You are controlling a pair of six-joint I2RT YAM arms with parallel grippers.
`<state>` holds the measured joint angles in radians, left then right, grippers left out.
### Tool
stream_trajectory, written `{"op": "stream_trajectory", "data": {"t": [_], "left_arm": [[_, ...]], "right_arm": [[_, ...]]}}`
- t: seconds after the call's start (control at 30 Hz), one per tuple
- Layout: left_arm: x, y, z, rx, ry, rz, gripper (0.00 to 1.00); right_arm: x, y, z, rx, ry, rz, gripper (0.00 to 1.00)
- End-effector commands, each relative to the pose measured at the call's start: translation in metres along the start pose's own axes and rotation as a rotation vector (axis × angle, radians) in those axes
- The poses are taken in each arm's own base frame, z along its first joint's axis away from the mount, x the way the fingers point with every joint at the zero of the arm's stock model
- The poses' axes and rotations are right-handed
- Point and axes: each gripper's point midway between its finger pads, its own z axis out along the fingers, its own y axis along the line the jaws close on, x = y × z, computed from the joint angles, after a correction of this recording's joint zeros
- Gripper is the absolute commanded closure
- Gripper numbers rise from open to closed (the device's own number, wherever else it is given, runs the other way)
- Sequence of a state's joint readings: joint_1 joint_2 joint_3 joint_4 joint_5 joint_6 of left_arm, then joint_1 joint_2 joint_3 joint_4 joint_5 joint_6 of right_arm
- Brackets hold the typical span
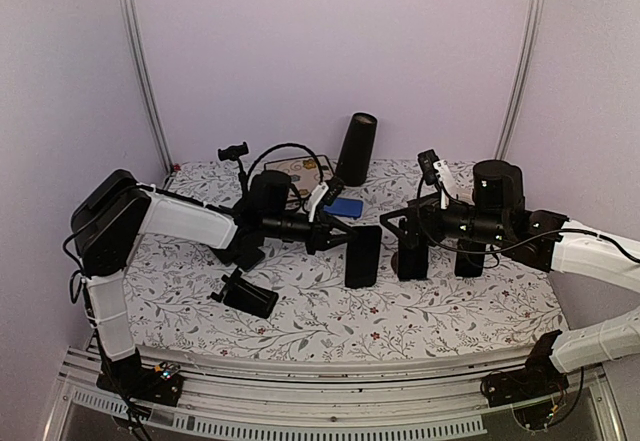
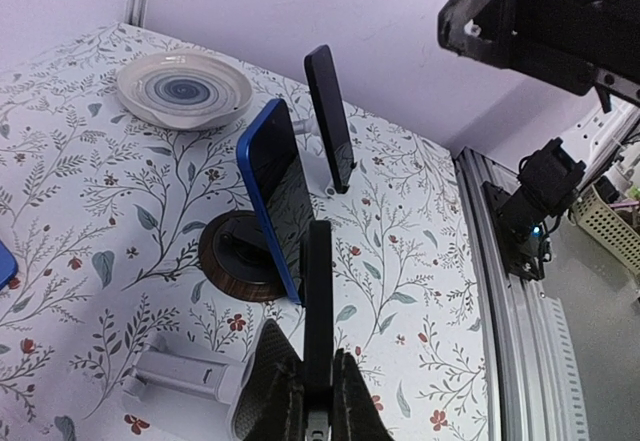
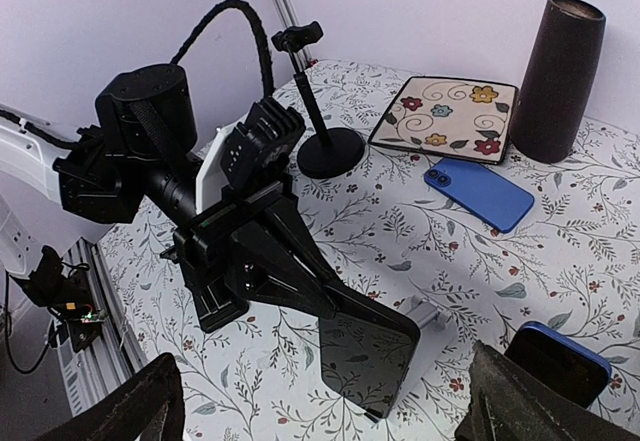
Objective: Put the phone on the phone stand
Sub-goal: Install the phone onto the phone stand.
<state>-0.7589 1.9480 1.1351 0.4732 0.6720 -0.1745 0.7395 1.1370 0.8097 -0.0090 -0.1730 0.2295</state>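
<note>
While left tool (image 2: 308, 401) pinches black phone (image 2: 318, 291), right tool (image 1: 398, 229) spread wide, near it

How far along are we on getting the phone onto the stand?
Done: the left fingers are shut on the black phone, which is held upright on its edge. In hand: the phone rests on the grey stand, still pinched. Left to do: let go of the phone. The right fingers are open and empty.
</note>
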Motion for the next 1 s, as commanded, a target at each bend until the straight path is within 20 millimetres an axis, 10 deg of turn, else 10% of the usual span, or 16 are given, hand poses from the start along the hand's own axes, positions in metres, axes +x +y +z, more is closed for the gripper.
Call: {"op": "stream_trajectory", "data": {"t": [0.0,0.97], "left_arm": [[-0.0103,0.0041,-0.0013,0.012,-0.019,0.028,1.0],[-0.0045,0.0097,-0.0044,-0.021,-0.001,0.02,0.82]], "right_arm": [[0.0033,0.0006,-0.0025,-0.002,0.007,0.015,0.01],[0.0046,0.0027,0.0012,-0.016,0.016,0.025,0.01]]}}
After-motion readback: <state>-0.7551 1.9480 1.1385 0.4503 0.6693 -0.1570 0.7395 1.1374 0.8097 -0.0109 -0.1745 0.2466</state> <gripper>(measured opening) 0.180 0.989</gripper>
